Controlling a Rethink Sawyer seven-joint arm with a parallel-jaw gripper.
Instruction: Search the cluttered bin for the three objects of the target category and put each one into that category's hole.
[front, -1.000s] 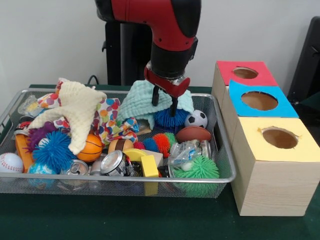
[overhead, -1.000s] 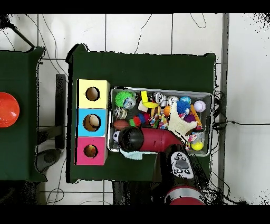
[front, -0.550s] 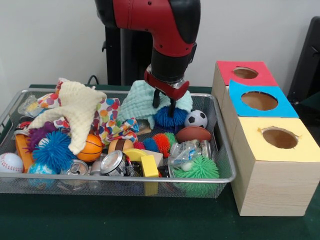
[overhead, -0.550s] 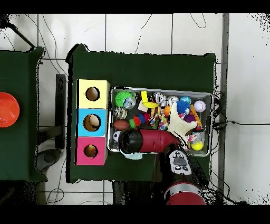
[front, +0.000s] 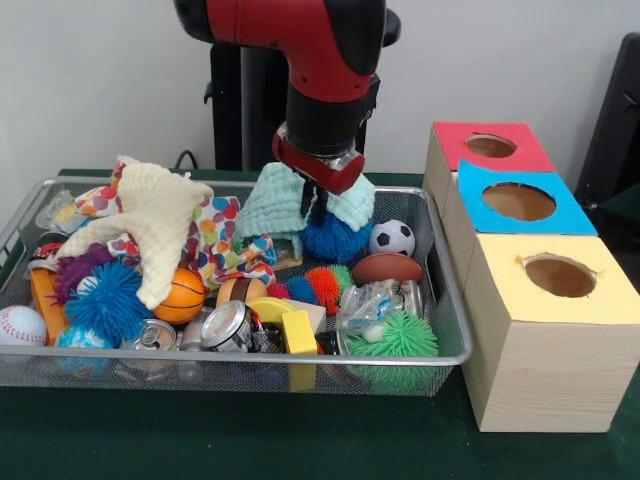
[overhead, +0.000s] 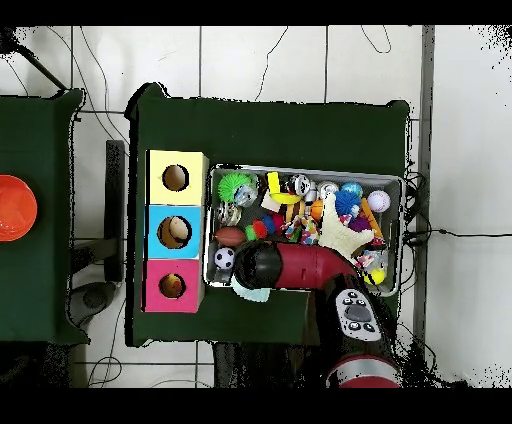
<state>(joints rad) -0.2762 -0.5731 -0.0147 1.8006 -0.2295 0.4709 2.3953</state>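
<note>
Your tool (front: 314, 208) sits low at the back of the wire mesh bin (front: 440, 352), pressed into the blue spiky ball (front: 334, 238) beside the mint-green knitted cloth (front: 275, 203); it has closed. This looks like the pick step, so confirm the grip, then lift clear toward the three-holed wooden boxes (front: 545, 350).

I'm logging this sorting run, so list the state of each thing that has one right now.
gripper: down at the blue spiky ball, shut
blue spiky ball: in the bin
mint cloth: draped, bunched
soda can: lying on its side
red box hole: open
</note>
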